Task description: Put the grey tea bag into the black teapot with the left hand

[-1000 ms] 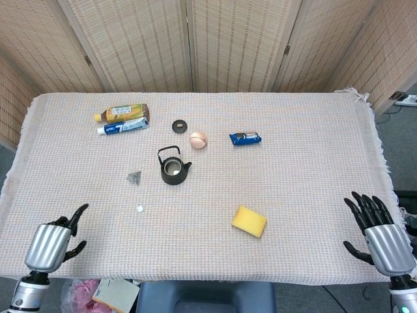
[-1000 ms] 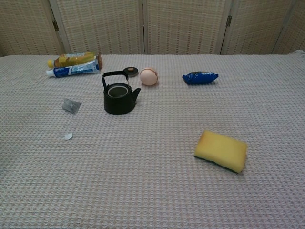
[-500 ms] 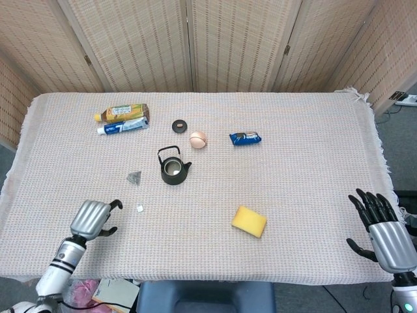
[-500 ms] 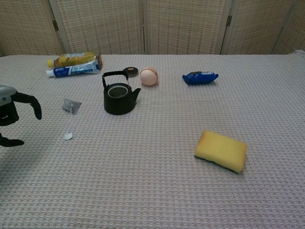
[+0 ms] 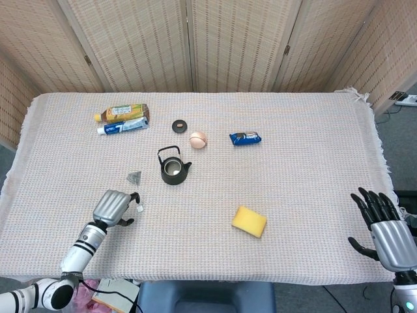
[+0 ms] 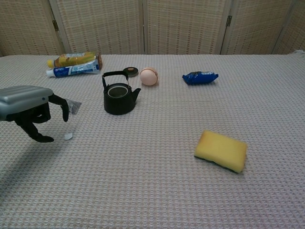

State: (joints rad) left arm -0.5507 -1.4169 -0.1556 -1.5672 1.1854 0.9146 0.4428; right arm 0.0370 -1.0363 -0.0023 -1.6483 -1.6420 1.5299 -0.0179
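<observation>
Current step, as judged from the scene: approach. The left hand [image 5: 115,207] is over the near-left part of the table [image 5: 306,169], fingers curled downward and apart, holding nothing. No grasp has been made.

The grey tea bag [image 5: 134,177] lies flat on the cloth, just beyond the left hand and to the left of the black teapot [image 5: 173,168]. Its small white tag [image 6: 68,136] lies apart from it, nearer the front edge, close beside the fingertips [image 6: 65,117]. In the chest view the fingers partly cover the tea bag.

The teapot stands upright with the lid off and the mouth open. The handle arches over the opening. The lid [image 5: 180,125] lies farther back on the table.

Next move, as a judgement: carry the hand a little farther and lower it onto the small white tag, then pinch the tag itself. The tag is thin and flat, so the fingertips will probably need to meet the cloth. The drop into the pot must pass beside the raised handle.

Open room: the cloth between tea bag and teapot is bare. The left and near table edges are close to the arm. A bottle [image 5: 122,113] and a tube [image 5: 124,126] lie well beyond.

The right hand [image 5: 387,231] is off the near-right corner, fingers spread, holding nothing.
</observation>
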